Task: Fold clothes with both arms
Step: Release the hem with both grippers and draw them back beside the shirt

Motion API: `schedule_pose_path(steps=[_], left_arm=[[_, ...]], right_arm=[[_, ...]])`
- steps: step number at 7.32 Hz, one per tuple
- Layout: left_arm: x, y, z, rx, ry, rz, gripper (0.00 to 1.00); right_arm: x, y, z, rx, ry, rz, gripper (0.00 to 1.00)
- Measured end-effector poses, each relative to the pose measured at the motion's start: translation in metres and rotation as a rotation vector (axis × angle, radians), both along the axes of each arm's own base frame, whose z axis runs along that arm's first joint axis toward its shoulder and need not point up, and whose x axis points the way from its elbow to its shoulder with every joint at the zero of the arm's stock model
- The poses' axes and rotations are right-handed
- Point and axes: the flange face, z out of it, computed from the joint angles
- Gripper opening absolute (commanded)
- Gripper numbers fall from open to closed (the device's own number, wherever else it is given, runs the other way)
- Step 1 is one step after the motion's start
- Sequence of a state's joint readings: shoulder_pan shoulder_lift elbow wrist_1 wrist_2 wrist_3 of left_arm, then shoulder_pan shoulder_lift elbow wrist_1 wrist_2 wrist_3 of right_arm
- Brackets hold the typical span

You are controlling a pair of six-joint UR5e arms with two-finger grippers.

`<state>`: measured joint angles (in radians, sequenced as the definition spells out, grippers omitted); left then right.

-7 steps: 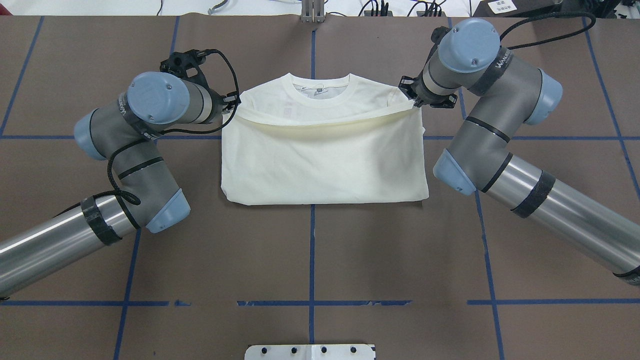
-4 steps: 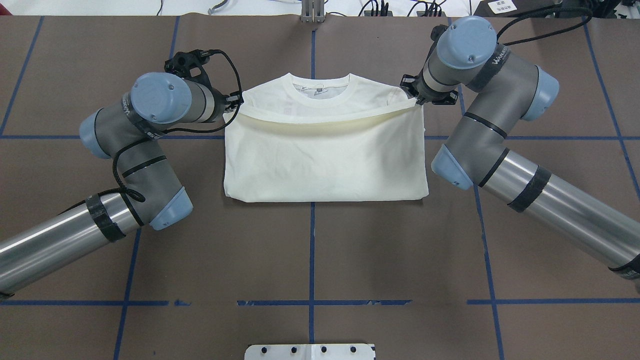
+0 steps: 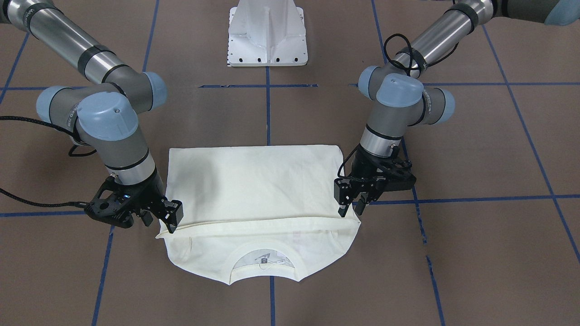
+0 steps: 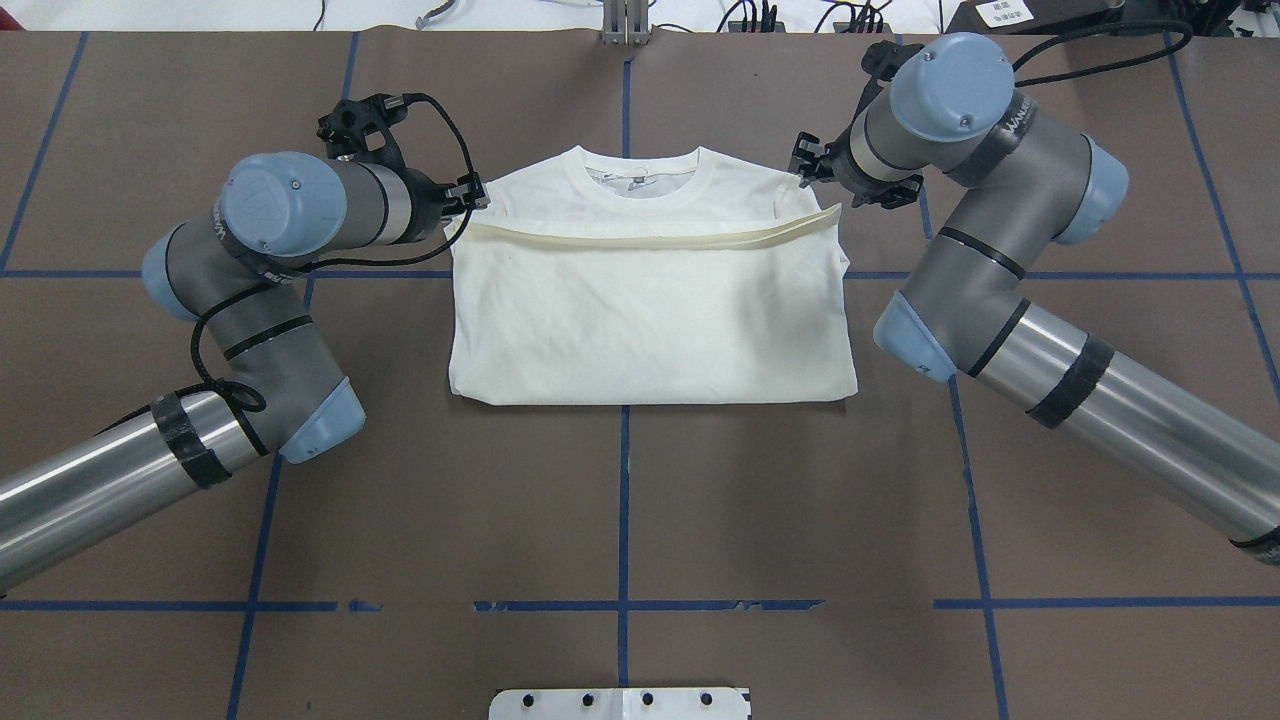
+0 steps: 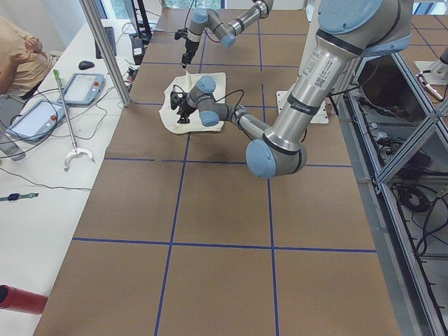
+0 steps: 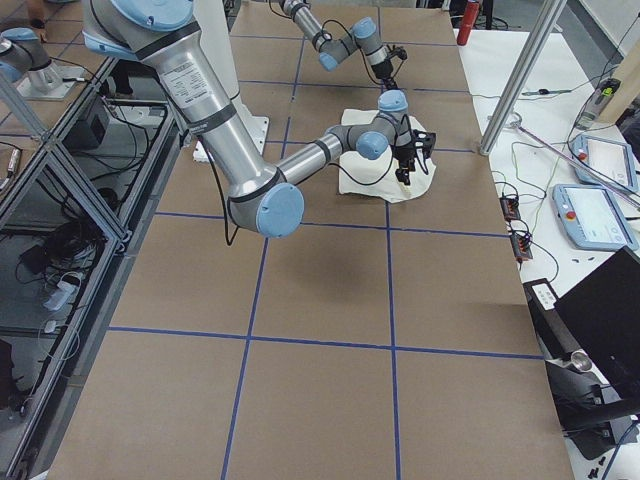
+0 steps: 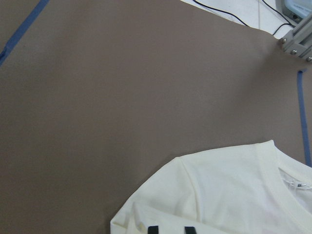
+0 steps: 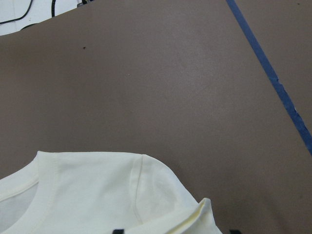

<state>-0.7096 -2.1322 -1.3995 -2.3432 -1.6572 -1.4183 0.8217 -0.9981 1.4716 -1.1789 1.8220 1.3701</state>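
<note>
- T-shirt (image 4: 650, 320): cream, flat on the brown surface (image 4: 640, 520) between the two arms. Its lower half is doubled up over the chest. The hem edge (image 4: 650, 240) runs just below the ribbed collar (image 4: 640, 188), which points away from the robot.
- Surroundings: blue tape lines (image 4: 622, 500) grid the surface. A white base plate (image 3: 267, 40) sits on the robot's side, well apart from the cloth.
- Side surface, beyond the collar end: two handheld screens (image 5: 82, 87), a thin grabber pole (image 5: 64, 112), a red cylinder (image 5: 17, 299) and a seated person (image 5: 14, 56).
- Obstruction: one wrist stands at each shoulder of the garment.
- left fingers (image 3: 343, 199): parted by a narrow gap over the hem's corner, gripping nothing; contact with the cloth cannot be told.
- right fingers (image 3: 174, 212): spread wide, with the other hem corner rising between them, ungripped.
</note>
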Motion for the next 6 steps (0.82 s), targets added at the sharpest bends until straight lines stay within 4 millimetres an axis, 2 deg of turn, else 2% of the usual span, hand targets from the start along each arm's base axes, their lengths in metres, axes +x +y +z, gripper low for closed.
schedule_pose_path(steps=[1, 2, 3, 4, 5, 6], left_arm=[[-0.009, 0.012, 0.013, -0.002, 0.029, 0.049, 0.7], [-0.023, 0.03, 0.017, 0.002, 0.064, 0.099, 0.72], [-0.041, 0.052, 0.012, 0.01, 0.102, 0.147, 0.76], [-0.056, 0.071, 0.007, 0.011, 0.132, 0.189, 0.77], [-0.065, 0.082, 0.006, 0.009, 0.146, 0.213, 0.77], [-0.069, 0.087, 0.006, 0.006, 0.151, 0.223, 0.77]], right_arm=[[0.02, 0.022, 0.0, 0.018, -0.04, 0.002, 1.0], [0.041, 0.052, 0.002, 0.009, -0.084, 0.008, 1.0], [0.053, 0.086, 0.006, -0.032, -0.13, 0.014, 1.0], [0.05, 0.124, 0.012, -0.087, -0.163, 0.026, 1.0], [0.037, 0.156, 0.017, -0.131, -0.175, 0.052, 1.0], [0.025, 0.178, 0.024, -0.159, -0.175, 0.084, 0.98]])
